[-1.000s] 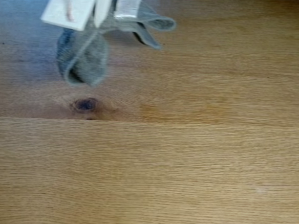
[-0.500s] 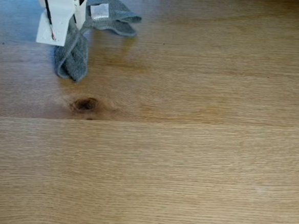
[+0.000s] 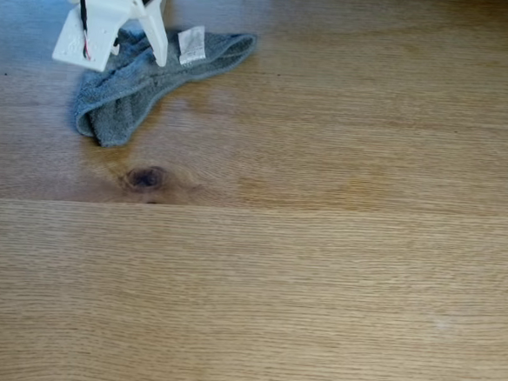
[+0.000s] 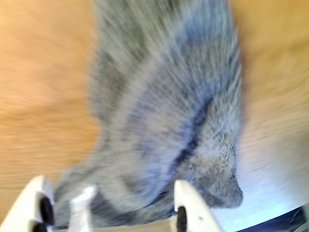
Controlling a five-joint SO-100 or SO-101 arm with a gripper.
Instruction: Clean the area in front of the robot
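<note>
Item: my gripper (image 3: 134, 53), white, at the far left of the table (image 3: 335, 275), beyond the knot (image 3: 145, 178); fingers spread apart, tips down at the cloth (image 3: 130, 90), one on either side of its upper part. In the wrist view the two white fingers (image 4: 190, 208) stand open at the bottom edge with the cloth (image 4: 164, 111) running away from between them; whether the tips press on the fabric or merely stand over it, I cannot tell, and that view is blurred. Item: cloth, grey terry, lying flat and rumpled on the table just beyond the knot, not touching it. Long axis diagonal in the fixed view: one rounded, folded end points down-left toward the knot, the other thinner end points up-right, with a small white label (image 3: 192, 45) near that end. Item: table, the area to be cleaned, oak grain with plank seams, broad and bare on the near and right sides of the knot; a faint pale mark (image 3: 441, 324) sits well to the right and nearer the camera than the knot. Progress, as I judge it: late; the cloth has been set down and let go. The cloth covers only a small patch beyond the knot; the wide stretch on the knot's near and right sides shows no sign either way of wiping. Next would be to draw the open gripper away and leave the cloth where it lies.
</note>
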